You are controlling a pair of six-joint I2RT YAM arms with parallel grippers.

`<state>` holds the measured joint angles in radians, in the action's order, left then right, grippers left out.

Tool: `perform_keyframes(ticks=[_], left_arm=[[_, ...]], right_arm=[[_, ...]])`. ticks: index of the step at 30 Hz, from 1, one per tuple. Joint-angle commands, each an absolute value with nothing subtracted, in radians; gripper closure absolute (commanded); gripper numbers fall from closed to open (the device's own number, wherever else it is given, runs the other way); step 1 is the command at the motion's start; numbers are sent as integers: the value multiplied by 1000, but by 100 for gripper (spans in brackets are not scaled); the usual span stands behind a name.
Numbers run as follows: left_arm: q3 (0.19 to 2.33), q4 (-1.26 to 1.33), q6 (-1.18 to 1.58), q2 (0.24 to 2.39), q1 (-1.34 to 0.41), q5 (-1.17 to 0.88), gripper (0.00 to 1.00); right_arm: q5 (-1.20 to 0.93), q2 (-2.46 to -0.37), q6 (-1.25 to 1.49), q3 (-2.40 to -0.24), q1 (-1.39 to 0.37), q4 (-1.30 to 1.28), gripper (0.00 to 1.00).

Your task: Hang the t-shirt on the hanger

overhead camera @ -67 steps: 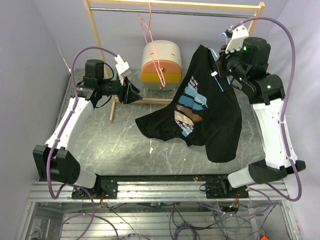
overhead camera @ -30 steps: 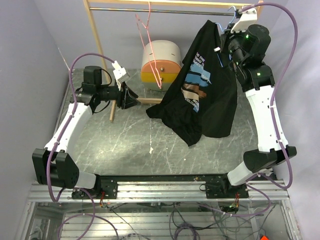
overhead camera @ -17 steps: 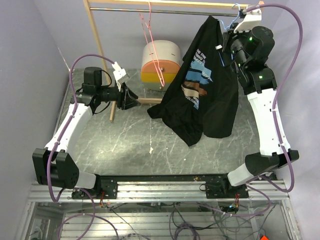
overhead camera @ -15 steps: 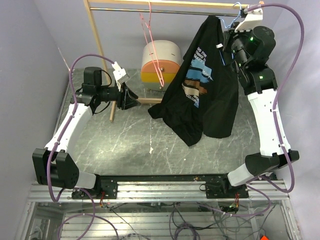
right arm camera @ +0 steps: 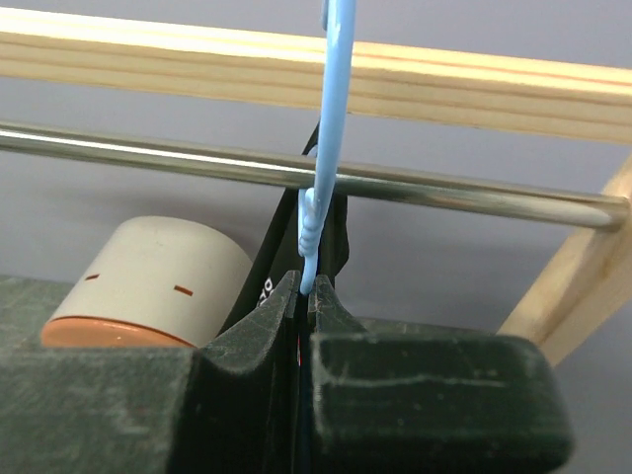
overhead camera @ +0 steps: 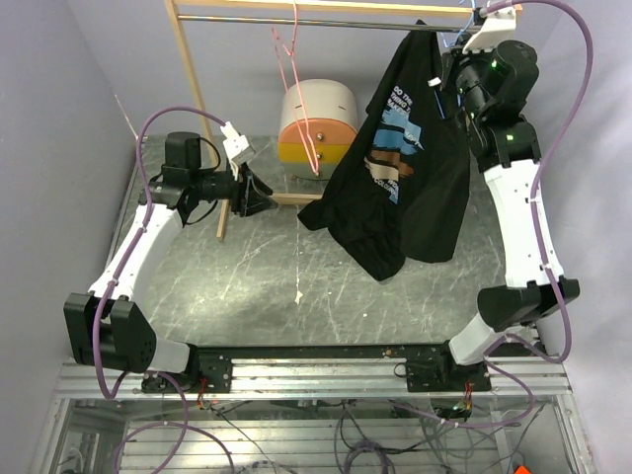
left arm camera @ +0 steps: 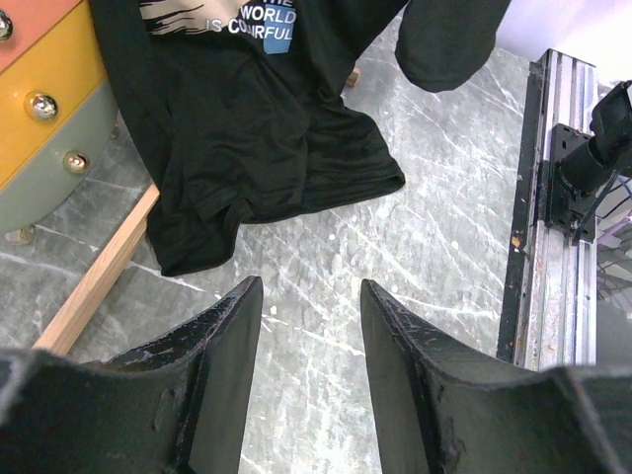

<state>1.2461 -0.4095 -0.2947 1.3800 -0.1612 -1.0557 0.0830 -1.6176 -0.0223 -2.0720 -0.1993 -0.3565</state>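
**Item 1. T-shirt** (overhead camera: 420,188): black soft cloth with a blue, white and brown chest print. It hung in limp folds at the right end of the rack, collar uppermost. In the left wrist view its crumpled lower hem appeared to rest on the table (overhead camera: 247,286).

**Item 2. Hanger** (right arm camera: 324,118): thin light-blue wire, smooth, with a twisted neck. The wire rose across the rail (right arm camera: 148,148); whether the hook bore on it could not be told.

**Item 3. Right gripper** (right arm camera: 304,284): black, scuffed fingers pinched tight on the hanger's neck, just under the twist, with no gap showing.

**Item 4. Left gripper** (left arm camera: 311,296): two broad, tapered black fingers parted wide, holding nothing, poised above the table near the shirt's hem.

**Item 5. Rack** (overhead camera: 193,89): pale square-section timber frame carrying a round polished metal rail. A pink-red wire hanger (overhead camera: 296,79) dangled from it.

**Item 6. Drawer unit** (overhead camera: 318,123): rounded body, cream top over orange, yellow and grey-green fronts with small metal knobs.

**Item 7. Table**: grey stone-effect surface, veined white.
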Motion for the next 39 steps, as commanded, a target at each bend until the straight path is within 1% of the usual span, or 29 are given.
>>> perform_keyframes(ticks=[1,6,11,14,18,21,22,25,26,30,31,33,35,36,39], left_arm=[[1238,-377,-300,1376,-147,-1087,46],[1233,-358,-287,1379,-146,-1087,46],[1233,-362,-289,1380,-142,-1082,45],[1237,-378,-306,1379,-140,-1074,45],[1232,-398,-318,1375,-140,-1067,46],[1226,-405,-321,1374,-140,-1068,46],[1225,-407,-321,1375,-140,-1069,45],[1228,-407,-317,1380,-139,-1073,45],[1230,-407,-316,1384,-140,-1073,45],[1239,-411,-316,1397,-140,-1078,45],[1241,-411,-314,1400,-140,-1078,45],[1243,-413,-313,1402,-140,-1077,45],[1244,-420,-316,1401,-140,-1074,45],[1244,-426,-321,1398,-140,-1073,45],[1236,-438,-326,1388,-140,-1066,46]], right_arm=[[40,-1667,-11,-2154,-167,-288,100],[6,-1694,6,-2141,-147,-280,100],[1,-1674,26,-2060,-142,-278,100],[10,-1629,43,-1966,-142,-273,100],[30,-1516,58,-1791,-143,-248,100],[60,-1447,62,-1708,-143,-250,100],[66,-1424,62,-1689,-142,-250,98],[75,-1372,62,-1652,-143,-251,76],[74,-1360,60,-1649,-143,-254,72],[65,-1340,41,-1656,-143,-289,60],[60,-1338,37,-1658,-142,-296,46],[47,-1332,39,-1661,-142,-301,28],[38,-1321,49,-1666,-143,-308,6],[39,-1314,57,-1673,-143,-317,1],[65,-1290,78,-1685,-141,-363,0]])
